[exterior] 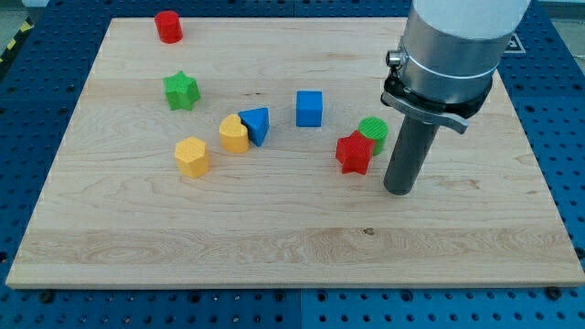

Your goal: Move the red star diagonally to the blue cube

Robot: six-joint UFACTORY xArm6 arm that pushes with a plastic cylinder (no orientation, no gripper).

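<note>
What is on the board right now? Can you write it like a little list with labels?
board: wooden board on a blue table
tip: my tip is down on the board, just to the view's right of the red star, slightly lower
red star: touching the green cylinder behind it
blue cube: up and to the view's left of the red star, apart from it
middle group: blue wedge against a yellow block; second yellow block apart
far left: green star, red cylinder
</note>
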